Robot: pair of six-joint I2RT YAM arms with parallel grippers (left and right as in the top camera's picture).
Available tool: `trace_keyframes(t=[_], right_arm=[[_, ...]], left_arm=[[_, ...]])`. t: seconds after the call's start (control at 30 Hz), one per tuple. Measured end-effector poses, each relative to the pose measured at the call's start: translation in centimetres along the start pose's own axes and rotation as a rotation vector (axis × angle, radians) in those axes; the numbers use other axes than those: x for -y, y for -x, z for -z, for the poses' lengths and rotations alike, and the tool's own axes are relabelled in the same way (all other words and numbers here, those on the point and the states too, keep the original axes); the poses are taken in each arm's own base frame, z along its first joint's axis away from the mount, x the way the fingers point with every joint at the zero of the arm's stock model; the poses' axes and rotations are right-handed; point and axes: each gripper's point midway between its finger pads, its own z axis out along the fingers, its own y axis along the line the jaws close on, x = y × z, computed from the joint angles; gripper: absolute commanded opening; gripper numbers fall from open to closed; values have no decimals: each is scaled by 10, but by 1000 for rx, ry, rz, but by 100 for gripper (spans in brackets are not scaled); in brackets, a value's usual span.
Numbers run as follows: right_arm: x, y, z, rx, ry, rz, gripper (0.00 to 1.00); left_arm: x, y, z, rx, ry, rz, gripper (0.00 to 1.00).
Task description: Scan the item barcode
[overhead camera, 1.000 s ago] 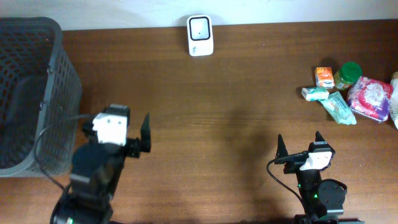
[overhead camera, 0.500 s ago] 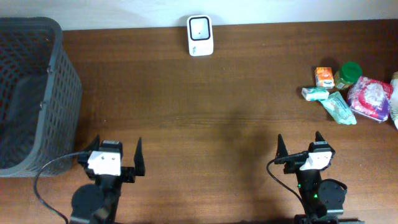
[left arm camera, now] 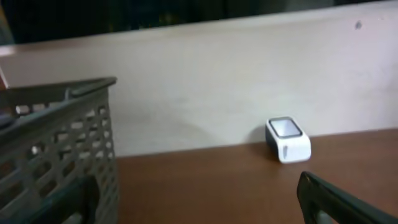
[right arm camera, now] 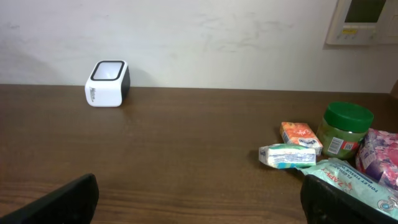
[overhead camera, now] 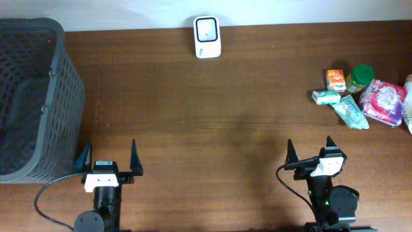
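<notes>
At least six small grocery items sit in a cluster well to the right of the barcode scanner [overhead camera: 207,37] and somewhat nearer the robot than it; none is held. The orange carton [overhead camera: 335,79] lies nearest the scanner, with the green-lidded jar [overhead camera: 360,76] just beyond it. The white-and-teal packet [overhead camera: 326,96] and teal pouch [overhead camera: 353,111] are a little nearer the robot, and the pink-and-white bag [overhead camera: 383,102] is farthest from the scanner but for a whitish item at the right edge.

The carton looks the easiest to handle: probably light, stiff and flat-sided. A pinch across its two narrow faces should hold without crushing it and leave a printed face free to show. The jar is likely heavier, rigid and smooth, apt to slip or roll; take it around the body below the lid. The packet, pouch and bag look soft and filmy, likely to sag and crease any barcode. Where each barcode lies cannot be told.

The dark mesh basket [overhead camera: 64,103] stands far to the scanner's left. Nothing shows inside it from overhead, though its interior is shadowed. Both the left gripper [overhead camera: 108,158] and right gripper [overhead camera: 309,148] stand spread wide and empty, well on the robot's side of the scanner.
</notes>
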Motion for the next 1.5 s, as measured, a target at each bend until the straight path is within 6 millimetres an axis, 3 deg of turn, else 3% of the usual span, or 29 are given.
trace_keyframes(t=[0.1, 0.27, 0.43, 0.8, 1.0, 1.5], right_arm=[[0, 0, 0, 0, 0, 0, 99], [0, 0, 0, 0, 0, 0, 99], [0, 0, 0, 0, 0, -1, 99], [0, 0, 0, 0, 0, 0, 98], [0, 0, 0, 0, 0, 0, 99], [0, 0, 0, 0, 0, 0, 99]], left_arm=[[0, -6, -2, 46, 2, -8, 99], [-7, -32, -3, -28, 30, -10, 99], [-6, -81, 3, -225, 28, 7, 99], [-8, -83, 4, -232, 47, 74, 99], [5, -83, 3, -234, 17, 107, 99], [-1, -83, 4, -236, 50, 105, 99]])
